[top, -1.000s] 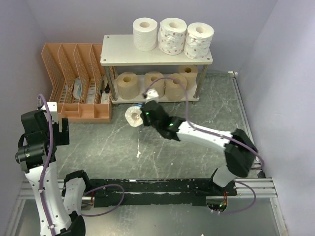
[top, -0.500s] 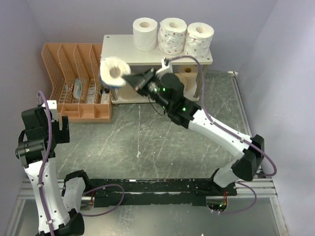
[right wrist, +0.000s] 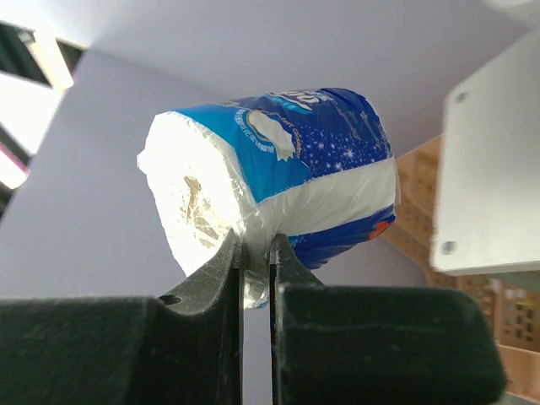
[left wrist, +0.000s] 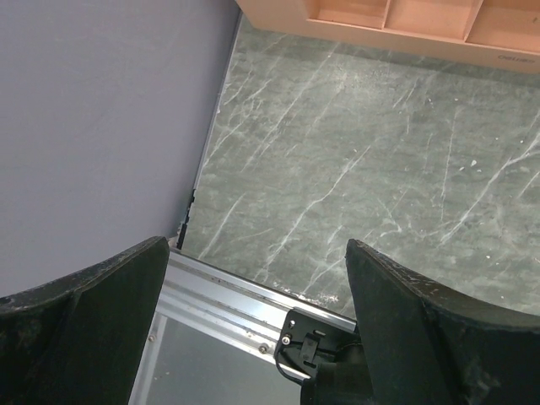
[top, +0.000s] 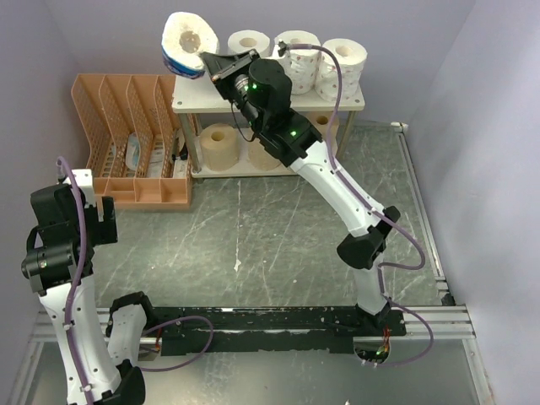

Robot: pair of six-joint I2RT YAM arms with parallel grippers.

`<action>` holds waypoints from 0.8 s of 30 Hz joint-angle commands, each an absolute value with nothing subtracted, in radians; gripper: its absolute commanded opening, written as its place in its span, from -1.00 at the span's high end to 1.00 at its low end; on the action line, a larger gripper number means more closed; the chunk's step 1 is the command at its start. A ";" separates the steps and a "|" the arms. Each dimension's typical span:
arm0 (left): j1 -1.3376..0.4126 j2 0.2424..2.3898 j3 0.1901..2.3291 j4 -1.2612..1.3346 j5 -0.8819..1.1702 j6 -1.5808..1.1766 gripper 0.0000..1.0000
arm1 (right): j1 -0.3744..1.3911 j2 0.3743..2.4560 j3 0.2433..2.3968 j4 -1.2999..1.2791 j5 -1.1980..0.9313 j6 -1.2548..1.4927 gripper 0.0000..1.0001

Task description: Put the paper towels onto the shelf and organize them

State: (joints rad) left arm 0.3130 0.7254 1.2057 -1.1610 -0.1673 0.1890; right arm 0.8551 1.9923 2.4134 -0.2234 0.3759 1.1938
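Observation:
My right gripper [top: 209,61] is shut on the wrapper of the blue-and-white wrapped roll [top: 187,42] and holds it high, above the left end of the shelf [top: 190,94]. In the right wrist view the roll [right wrist: 278,186] hangs pinched by its plastic between the fingers [right wrist: 221,261]; the gripper [right wrist: 256,253] is above the shelf's top board [right wrist: 498,169]. Three white rolls [top: 295,55] stand on the top board. Tan rolls [top: 218,145] stand on the lower board, partly hidden by my arm. My left gripper [left wrist: 257,287] is open and empty, over the near left table edge.
An orange slotted file organizer [top: 126,139] stands left of the shelf, touching or nearly touching it. Purple walls close the back and sides. A metal rail [top: 295,321] runs along the near edge, also in the left wrist view [left wrist: 245,299].
My right arm has lifted the wrapped roll from over the table in front of the shelf, up and left, to above the top board's left end. The left arm has barely moved.

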 commanded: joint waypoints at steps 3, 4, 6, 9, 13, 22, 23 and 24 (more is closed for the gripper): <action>0.317 0.721 1.256 -1.178 -0.150 0.176 -0.96 | 0.818 2.005 2.421 -0.354 0.488 1.265 1.00; 0.316 0.721 1.258 -1.178 -0.150 0.176 -0.96 | 0.816 2.004 2.409 -0.352 0.485 1.264 1.00; 0.316 0.721 1.262 -1.178 -0.150 0.176 -0.96 | 0.812 2.001 2.389 -0.344 0.481 1.259 1.00; 0.316 0.720 1.266 -1.176 -0.152 0.175 -0.96 | 0.807 2.002 2.371 -0.331 0.483 1.249 0.94; 0.317 0.719 1.272 -1.176 -0.154 0.175 -0.96 | 0.787 2.014 2.381 -0.336 0.478 1.244 0.77; 0.317 0.729 1.305 -1.187 -0.153 0.178 -0.96 | 0.763 2.051 2.382 -0.319 0.425 1.261 0.37; 0.316 0.730 1.308 -1.187 -0.155 0.178 -0.96 | 0.760 2.056 2.387 -0.316 0.415 1.261 0.37; 0.316 0.730 1.310 -1.188 -0.155 0.178 -0.96 | 0.757 2.064 2.398 -0.315 0.404 1.260 0.29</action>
State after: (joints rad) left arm 0.3130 0.7265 1.2766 -1.1793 -0.1638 0.1833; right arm 0.7662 2.0514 2.3676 -0.3588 0.4320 1.2503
